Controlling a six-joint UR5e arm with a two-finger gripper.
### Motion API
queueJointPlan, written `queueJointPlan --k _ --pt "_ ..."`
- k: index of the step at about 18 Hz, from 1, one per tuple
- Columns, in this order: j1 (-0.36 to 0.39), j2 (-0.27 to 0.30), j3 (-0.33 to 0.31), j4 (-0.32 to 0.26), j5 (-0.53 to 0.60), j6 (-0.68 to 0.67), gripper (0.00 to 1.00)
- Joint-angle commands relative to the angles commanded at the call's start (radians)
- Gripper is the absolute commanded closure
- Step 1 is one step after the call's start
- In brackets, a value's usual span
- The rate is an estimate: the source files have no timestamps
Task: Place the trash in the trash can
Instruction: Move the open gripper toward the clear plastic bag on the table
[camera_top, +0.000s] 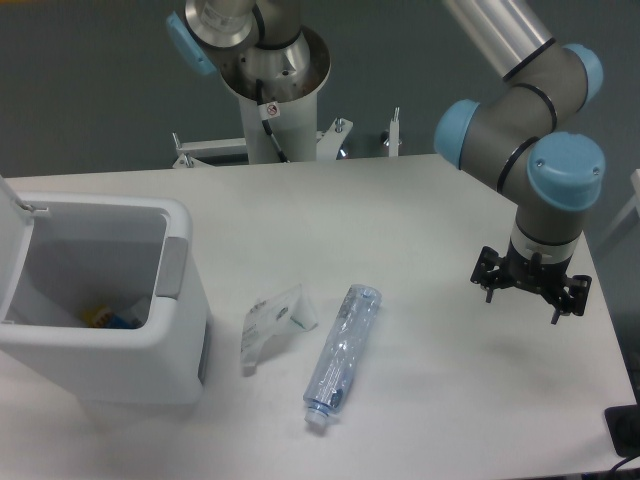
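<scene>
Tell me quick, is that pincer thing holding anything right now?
Pincer: holding nothing, hanging above bare table off to the right of the bottle; its fingers are open.

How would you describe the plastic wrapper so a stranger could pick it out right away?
Start at the white trash can on the table's left. Just right of it lies the wrapper, flat, crumpled and clear with a white label. Its neighbour, the crushed bottle, is longer, bluish and capped.

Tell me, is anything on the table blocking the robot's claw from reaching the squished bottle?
Nothing visible does. The gripper hangs over bare table right of the bottle; the wrapper lies on the bottle's far side.
</scene>
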Motion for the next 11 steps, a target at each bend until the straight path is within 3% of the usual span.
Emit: queueJointPlan --k 11 --pt "-0.029 0.006 -0.002 -0.002 -0.002 -0.061 0.00"
